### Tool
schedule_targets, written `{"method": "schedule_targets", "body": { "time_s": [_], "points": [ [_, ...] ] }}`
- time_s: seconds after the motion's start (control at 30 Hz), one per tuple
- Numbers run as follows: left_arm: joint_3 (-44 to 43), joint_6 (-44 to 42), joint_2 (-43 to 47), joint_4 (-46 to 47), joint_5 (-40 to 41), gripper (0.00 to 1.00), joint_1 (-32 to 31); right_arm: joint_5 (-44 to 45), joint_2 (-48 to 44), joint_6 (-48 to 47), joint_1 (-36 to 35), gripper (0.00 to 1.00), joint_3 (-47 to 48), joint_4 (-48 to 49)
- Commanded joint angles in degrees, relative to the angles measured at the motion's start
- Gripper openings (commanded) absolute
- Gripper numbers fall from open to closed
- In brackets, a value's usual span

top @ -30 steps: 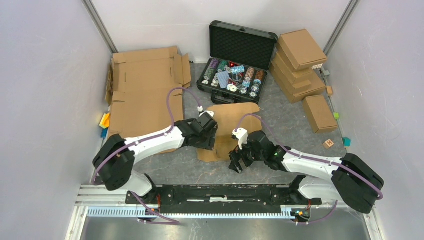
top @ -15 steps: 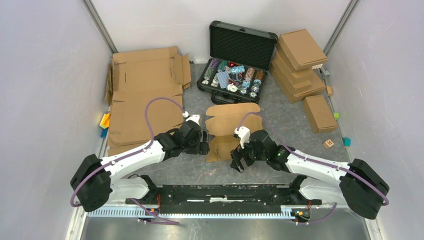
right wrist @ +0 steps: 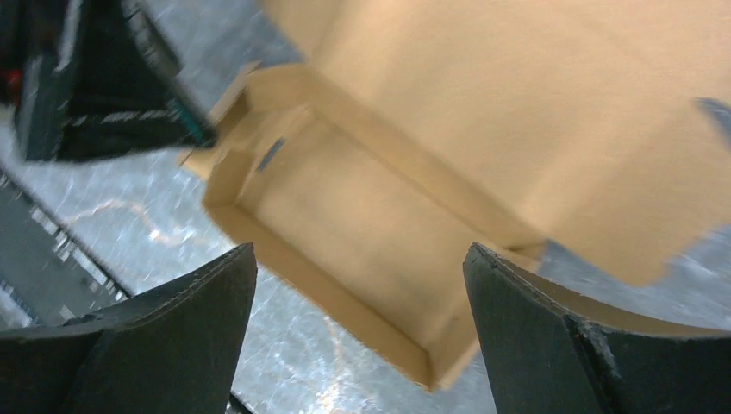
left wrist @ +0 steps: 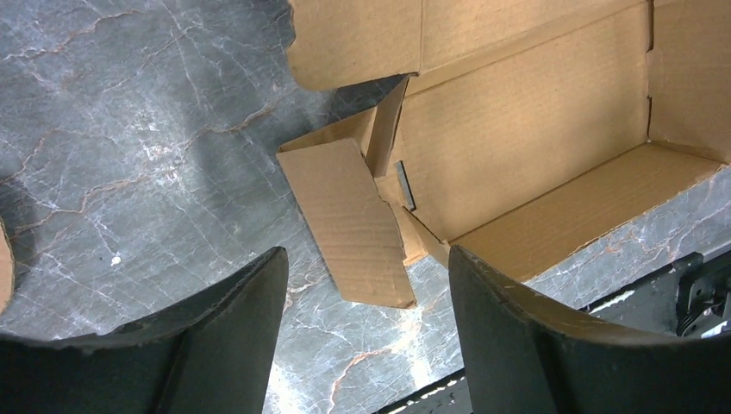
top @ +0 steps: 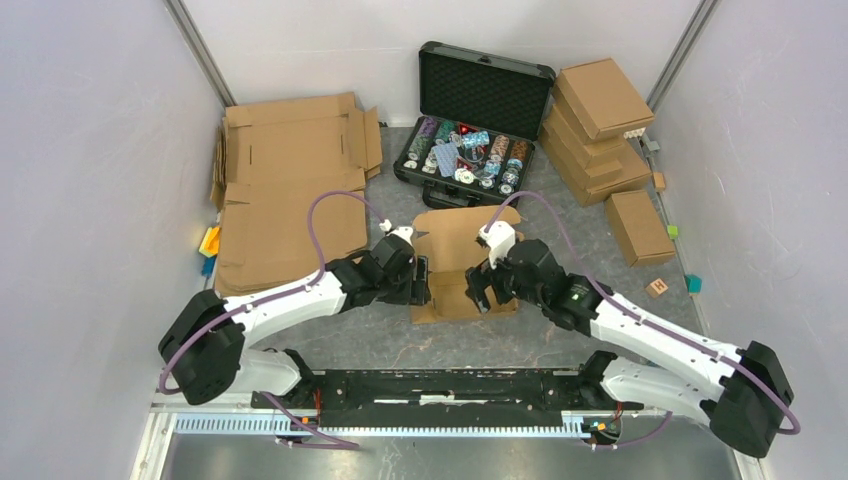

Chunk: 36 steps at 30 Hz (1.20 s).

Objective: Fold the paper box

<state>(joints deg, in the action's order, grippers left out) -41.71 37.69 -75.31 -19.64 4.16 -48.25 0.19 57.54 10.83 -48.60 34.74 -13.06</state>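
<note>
paper box point(top: 455, 245) between left pincer point(top: 420, 285) and right pincer point(top: 481, 297), case point(top: 485, 95) behind it, cardboard sheets point(top: 285, 190) left, stacked boxes point(top: 600, 125) right

So the left gripper point(left wrist: 366, 259) has its two dark fingers spread wide over the grey marbled table point(left wrist: 129, 129). The paper box point(left wrist: 517, 147) sits half-formed, with one loose side flap point(left wrist: 349, 220) poking out between them, probably touching neither.

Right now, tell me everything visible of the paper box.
The paper box is brown corrugated cardboard, half folded: a shallow tray with raised walls, lid panel flat toward the far side, one corner flap splayed out. It rests on the marbled table between the open left tool and right tool, neither gripping it.
</note>
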Motion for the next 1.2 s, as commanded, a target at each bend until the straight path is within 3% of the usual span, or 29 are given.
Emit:
{"method": "schedule_targets", "body": {
  "time_s": [0.0,0.17,0.37,0.67,0.87,1.07,1.17],
  "points": [
    [-2.59,-0.58,-0.81,-0.31,0.33,0.74,-0.27,16.29,-0.62,0.63,3.48,0.89,3.98,-7.25],
    [-2.5,-0.67,-0.84,-0.22,-1.5,0.77,-0.44,9.34,1.54,2.72,12.29,0.8,0.01,-3.95],
    [-2.85,-1.5,-1.12,-0.87,-3.9,0.79,-1.31,8.57,4.95,4.99,13.33,0.73,-2.95,-0.53],
    [-4.05,-2.24,-3.32,-3.52,-3.1,0.64,-1.5,9.85,4.81,6.49,13.37,0.47,-6.5,1.05],
    [-7.08,-3.83,-4.72,-9.04,-0.32,0.5,-1.5,10.38,4.08,6.19,13.42,0.44,-7.82,0.97],
    [-7.95,-4.18,-3.7,-11.58,0.92,0.27,-1.5,10.62,3.51,5.95,13.41,0.39,-8.29,1.12],
    [-7.97,-3.96,-2.57,-12.11,1.63,0.28,-1.5,10.97,2.96,5.66,13.36,0.37,-8.16,0.94]
  ]
}}
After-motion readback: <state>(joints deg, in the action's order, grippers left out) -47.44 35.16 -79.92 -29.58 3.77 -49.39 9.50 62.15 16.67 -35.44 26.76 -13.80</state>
